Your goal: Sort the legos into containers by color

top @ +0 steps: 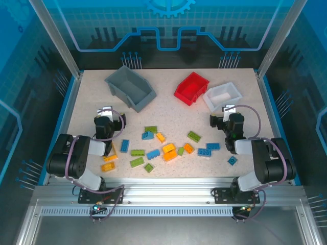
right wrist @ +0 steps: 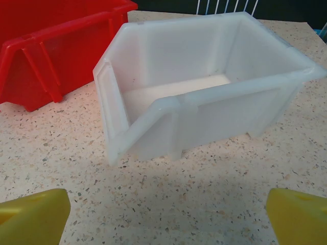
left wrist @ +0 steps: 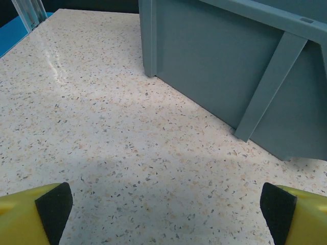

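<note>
The legos lie loose on the table's front middle: orange ones (top: 169, 151), blue ones (top: 153, 153) and lime green ones (top: 193, 136). A gray bin (top: 130, 88) stands at the back left, a red bin (top: 191, 88) at the back middle and a white bin (top: 222, 96) to its right. My left gripper (top: 106, 113) is open over bare table, just short of the gray bin (left wrist: 230, 66). My right gripper (top: 228, 113) is open too, facing the white bin (right wrist: 204, 102), whose inside looks bare, with the red bin (right wrist: 56, 56) beside it. Nothing sits between either pair of fingers.
A blue rim (top: 66, 109) borders the speckled table, with metal frame posts (top: 56, 38) at the back corners. One blue brick (top: 232, 160) lies apart near the right arm. A yellow brick (top: 108, 166) lies close to the left arm's base.
</note>
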### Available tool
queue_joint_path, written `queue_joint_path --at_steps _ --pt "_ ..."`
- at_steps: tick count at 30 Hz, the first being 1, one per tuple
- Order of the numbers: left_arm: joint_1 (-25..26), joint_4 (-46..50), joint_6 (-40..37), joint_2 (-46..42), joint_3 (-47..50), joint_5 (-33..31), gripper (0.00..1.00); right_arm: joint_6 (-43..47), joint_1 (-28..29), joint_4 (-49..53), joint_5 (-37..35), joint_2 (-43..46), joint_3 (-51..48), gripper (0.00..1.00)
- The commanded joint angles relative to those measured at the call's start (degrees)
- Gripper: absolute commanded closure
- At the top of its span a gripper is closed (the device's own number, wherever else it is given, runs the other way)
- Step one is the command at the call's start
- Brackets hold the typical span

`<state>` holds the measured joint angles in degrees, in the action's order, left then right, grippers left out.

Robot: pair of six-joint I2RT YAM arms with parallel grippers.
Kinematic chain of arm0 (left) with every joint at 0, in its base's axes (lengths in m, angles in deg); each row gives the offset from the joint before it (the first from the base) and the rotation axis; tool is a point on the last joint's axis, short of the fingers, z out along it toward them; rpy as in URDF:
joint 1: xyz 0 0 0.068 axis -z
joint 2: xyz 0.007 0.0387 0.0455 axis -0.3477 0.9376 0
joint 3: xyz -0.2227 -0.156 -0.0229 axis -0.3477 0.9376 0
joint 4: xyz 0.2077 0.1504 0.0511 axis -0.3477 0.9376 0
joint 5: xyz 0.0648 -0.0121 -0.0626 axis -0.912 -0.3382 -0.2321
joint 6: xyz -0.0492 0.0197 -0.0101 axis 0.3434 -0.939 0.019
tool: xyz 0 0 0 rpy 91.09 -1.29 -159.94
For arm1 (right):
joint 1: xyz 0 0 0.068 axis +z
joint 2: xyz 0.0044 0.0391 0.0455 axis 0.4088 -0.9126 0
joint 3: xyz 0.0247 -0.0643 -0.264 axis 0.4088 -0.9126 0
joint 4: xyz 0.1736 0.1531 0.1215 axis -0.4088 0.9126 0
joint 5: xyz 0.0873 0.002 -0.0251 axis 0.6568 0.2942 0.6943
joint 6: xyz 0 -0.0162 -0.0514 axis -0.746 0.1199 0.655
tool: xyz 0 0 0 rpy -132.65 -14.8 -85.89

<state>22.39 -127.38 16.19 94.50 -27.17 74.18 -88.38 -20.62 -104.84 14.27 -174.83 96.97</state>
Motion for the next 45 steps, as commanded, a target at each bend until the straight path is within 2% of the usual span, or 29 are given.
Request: queue_joint_path --at_steps 1,18,24,27,30,32,33,34,35,36,37,38,39,40,41,43,45 --pt "0.3 -0.5 -0.4 -0.8 -1.2 -0.2 0.01 0.0 0.7 -1.5 -0.5 -0.3 0.7 0.00" --pt "0.3 -0.7 -0.4 -0.8 -1.1 -0.2 0.01 0.0 0.6 -1.5 -0.3 -0.3 0.7 0.00" --pt "0.9 -6.2 -0.9 -1.5 2.0 -1.2 0.01 0.0 0.5 -1.7 -0.3 -0.3 0.6 0.00" --pt "3.7 -4.4 -3.2 -8.7 3.9 -5.3 0.01 -0.8 0.7 3.9 -3.3 5.3 1.3 0.00" --pt "10.9 6.7 -7.3 -23.5 2.0 -12.7 0.01 -0.3 4.1 14.6 -10.6 17.3 3.7 0.00" --pt "16.2 19.0 -7.1 -34.5 -4.1 -15.7 0.01 -2.2 7.0 26.2 -13.0 28.1 8.9 0.00" --pt "18.1 26.8 -4.7 -37.3 -8.6 -19.2 0.01 -4.4 8.0 32.6 -13.8 31.5 12.4 0.00" --pt "19.2 38.3 1.6 -39.0 -15.2 -22.9 0.01 -9.4 8.3 39.7 -14.3 34.0 16.9 0.00" --pt "18.9 54.1 12.7 -39.7 -22.7 -24.1 0.01 -15.2 7.6 47.1 -12.6 35.2 21.6 0.00" --pt "18.5 67.7 22.2 -39.4 -29.0 -23.6 0.01 -20.9 6.9 53.6 -10.8 35.5 25.6 0.00" --pt "18.3 76.9 28.8 -38.6 -35.6 -21.9 0.01 -29.5 6.1 61.5 -10.6 35.5 29.5 0.00" --pt "17.5 78.5 32.4 -37.9 -37.6 -20.0 0.01 -33.5 5.0 65.0 -9.1 35.2 30.9 0.00" --pt "15.4 79.2 33.3 -37.0 -38.6 -14.3 0.01 -32.5 3.7 65.3 -4.7 34.6 31.7 0.01" --pt "11.7 82.3 36.3 -35.2 -41.2 -7.7 0.01 -31.7 2.9 66.9 -1.2 33.1 33.7 0.08" --pt "8.3 87.0 40.0 -32.3 -44.4 -2.9 0.01 -31.9 3.0 71.4 -1.0 30.7 37.0 0.12" --pt "4.5 95.1 42.5 -25.6 -51.2 2.5 0.01 -31.5 3.6 77.2 -0.4 25.9 42.3 0.14" --pt "3.6 102.0 40.8 -18.2 -57.9 4.0 0.01 -30.0 3.7 79.6 2.8 21.2 46.1 0.14"
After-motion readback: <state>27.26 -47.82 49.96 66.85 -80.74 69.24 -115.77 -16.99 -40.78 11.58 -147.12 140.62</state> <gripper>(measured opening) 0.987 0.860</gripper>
